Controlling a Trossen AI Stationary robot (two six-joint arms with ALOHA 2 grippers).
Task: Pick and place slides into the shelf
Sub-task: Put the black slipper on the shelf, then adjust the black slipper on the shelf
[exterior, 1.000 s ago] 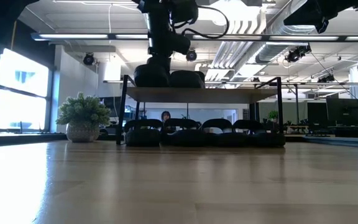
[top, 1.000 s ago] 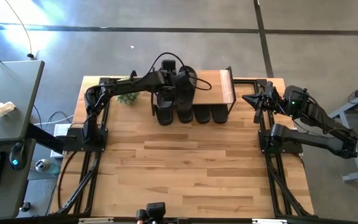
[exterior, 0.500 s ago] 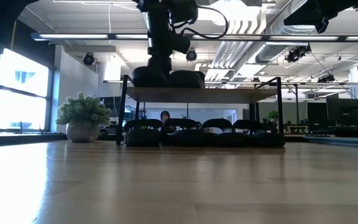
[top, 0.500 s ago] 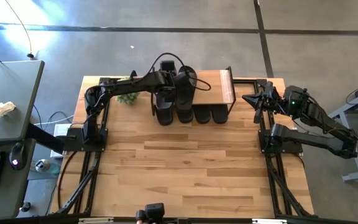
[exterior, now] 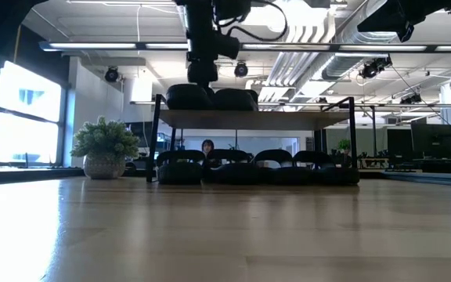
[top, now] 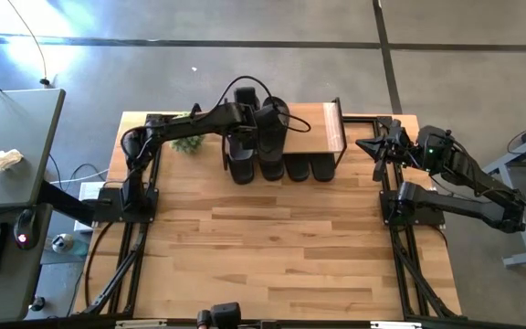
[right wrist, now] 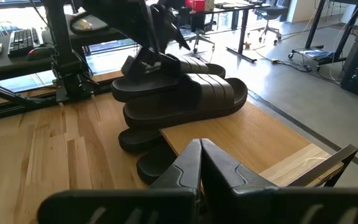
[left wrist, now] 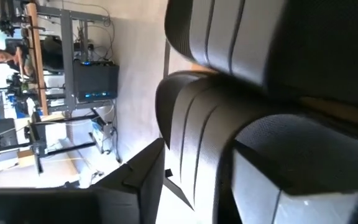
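The wooden worktop (top: 281,247) fills the middle of the high view, with the shelf (top: 322,128) at its upper centre. In the low view the shelf's plank top (exterior: 288,119) runs across the middle of the frame on thin black legs.

Four slides (exterior: 257,167) stand in a row under the plank, at the centre of the low view; from above only their toes (top: 286,170) poke out at the front edge. Two more slides (exterior: 212,98) lie side by side on top of the plank, left of centre, touching each other.

The left arm (top: 185,125) reaches in from the upper left of the high view, its claw (top: 245,110) over the leftmost slide on the plank. A second ago that claw sat low on the slide, gripping it; now it stands a little higher in the low view (exterior: 202,72), just clear of the strap, its fingers parted and holding nothing. The slide itself now rests flat on the plank.

The right arm (top: 455,174) waits at the right edge of the high view, unmoved, its claw (right wrist: 199,163) closed and empty.

A potted plant (exterior: 105,146) stands at the left of the low view, beside the shelf.
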